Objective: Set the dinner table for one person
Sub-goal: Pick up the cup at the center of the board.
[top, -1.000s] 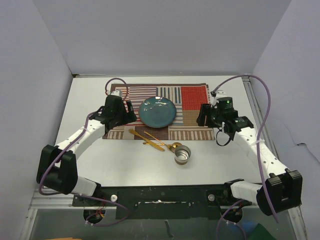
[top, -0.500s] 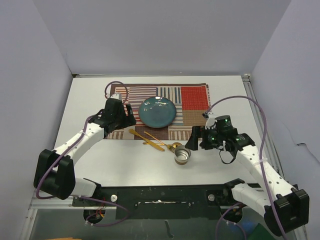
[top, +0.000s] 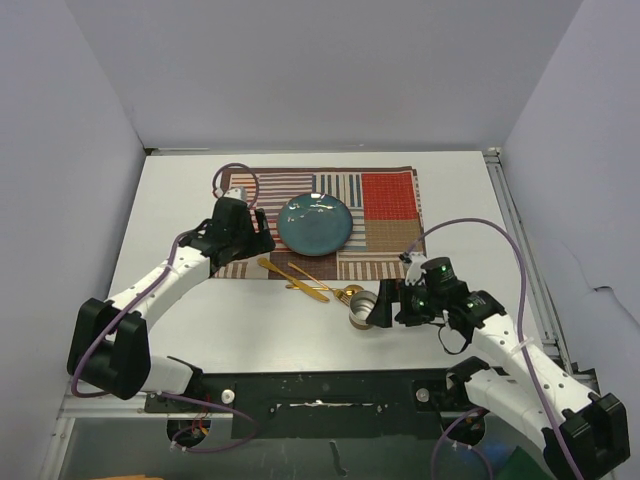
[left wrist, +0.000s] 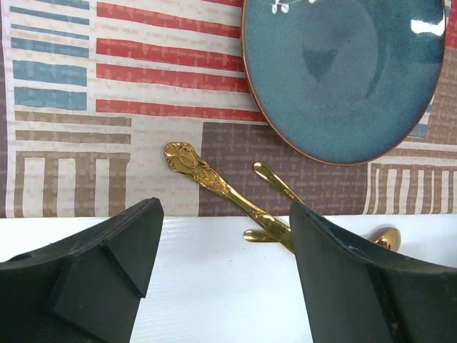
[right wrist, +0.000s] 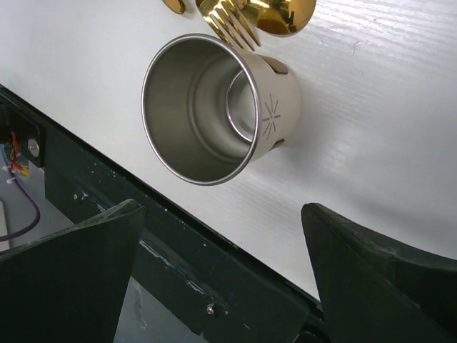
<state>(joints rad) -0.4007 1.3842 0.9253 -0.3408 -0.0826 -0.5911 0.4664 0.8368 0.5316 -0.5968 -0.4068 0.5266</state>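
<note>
A blue plate (top: 314, 222) rests on the striped placemat (top: 385, 195) at the middle of the white dinner table (top: 180, 200). Gold cutlery (top: 300, 277) lies across the mat's front edge, knife and fork handles on the cloth (left wrist: 214, 179). A steel cup (top: 363, 310) stands upright on bare table just in front of the fork tines (right wrist: 232, 25) and spoon bowl (right wrist: 285, 14). My right gripper (top: 383, 304) is open right beside the cup (right wrist: 214, 107), with nothing between its fingers (right wrist: 223, 214). My left gripper (top: 258, 238) hovers open and holds nothing over the mat's front left edge (left wrist: 225, 214), left of the plate (left wrist: 343, 71).
The dark base frame (right wrist: 178, 279) runs along the table's near edge, close in front of the cup. Aluminium rails (top: 515, 215) border the right side. White walls enclose the back and sides.
My right arm has swung from the placemat's right edge down and left to the cup, and its jaws have opened wide. The left arm has hardly moved.
</note>
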